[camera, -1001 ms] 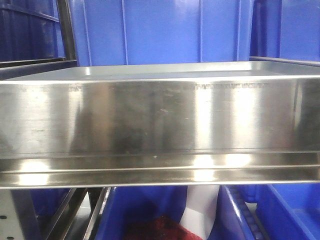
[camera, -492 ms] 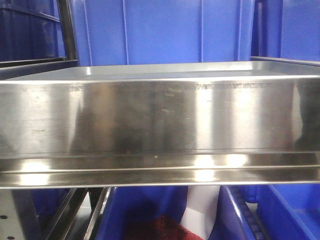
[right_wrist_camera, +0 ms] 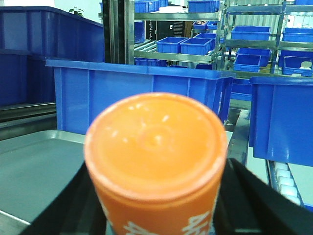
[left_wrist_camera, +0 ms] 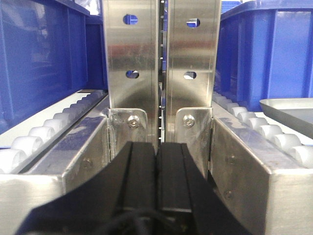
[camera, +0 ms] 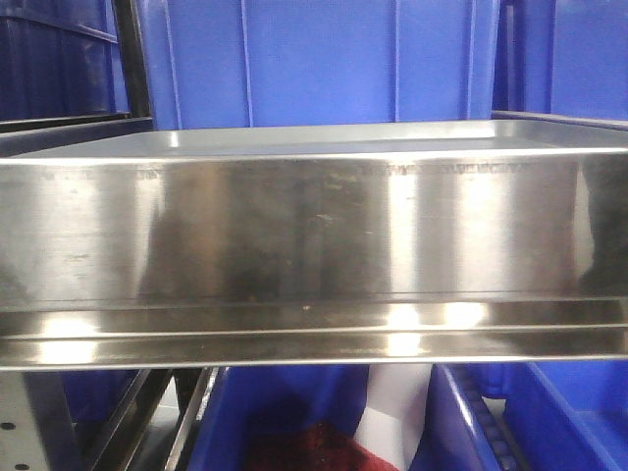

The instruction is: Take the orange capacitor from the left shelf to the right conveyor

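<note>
The orange capacitor fills the right wrist view. Its round top faces the camera and white print shows low on its side. My right gripper is shut on it, with a black finger pressed against each side. The left shelf spans the front view as a wide brushed-steel lip, and neither the capacitor nor an arm shows there. My left gripper is shut with nothing in it, its black pads together and pointing at two steel uprights. White conveyor rollers show at the lower right of the right wrist view.
Blue plastic bins stand behind and below the shelf. White roller tracks run along both sides of the left gripper, and a shallow silver tray lies at the right. A flat steel surface and more blue bins lie beyond the capacitor.
</note>
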Motion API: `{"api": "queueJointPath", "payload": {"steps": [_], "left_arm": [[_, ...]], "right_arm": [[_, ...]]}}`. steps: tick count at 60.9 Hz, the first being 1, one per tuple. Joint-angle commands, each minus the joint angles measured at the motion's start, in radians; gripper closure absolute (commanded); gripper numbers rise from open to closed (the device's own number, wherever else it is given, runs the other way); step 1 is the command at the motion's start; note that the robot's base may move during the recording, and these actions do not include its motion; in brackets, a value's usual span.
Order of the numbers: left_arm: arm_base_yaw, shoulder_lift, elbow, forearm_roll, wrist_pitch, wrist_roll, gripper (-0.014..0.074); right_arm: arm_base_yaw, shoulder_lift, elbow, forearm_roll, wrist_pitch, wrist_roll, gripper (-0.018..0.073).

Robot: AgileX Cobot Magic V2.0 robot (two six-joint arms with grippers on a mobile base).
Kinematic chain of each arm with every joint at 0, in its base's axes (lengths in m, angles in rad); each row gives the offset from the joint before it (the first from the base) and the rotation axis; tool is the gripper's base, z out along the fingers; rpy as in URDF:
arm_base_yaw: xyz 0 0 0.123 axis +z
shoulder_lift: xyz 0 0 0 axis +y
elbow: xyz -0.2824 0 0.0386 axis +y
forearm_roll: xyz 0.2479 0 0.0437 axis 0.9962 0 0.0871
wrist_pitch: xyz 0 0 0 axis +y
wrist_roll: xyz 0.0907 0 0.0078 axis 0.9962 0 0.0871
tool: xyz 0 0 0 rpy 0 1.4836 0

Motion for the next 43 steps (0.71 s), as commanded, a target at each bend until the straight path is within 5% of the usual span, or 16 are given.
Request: {"api": "queueJointPath", "payload": {"steps": [1, 43], "left_arm": [[0.003, 0.010, -0.008, -0.005, -0.090, 0.000, 0.0701], [0.003, 0.010, -0.008, -0.005, -0.090, 0.000, 0.0701]], "right_arm": [[0.000, 0.007, -0.028, -0.025, -0.027, -0.010, 0.0504], [0.000, 0.007, -0.028, -0.025, -0.026, -0.010, 0.0504]]}}
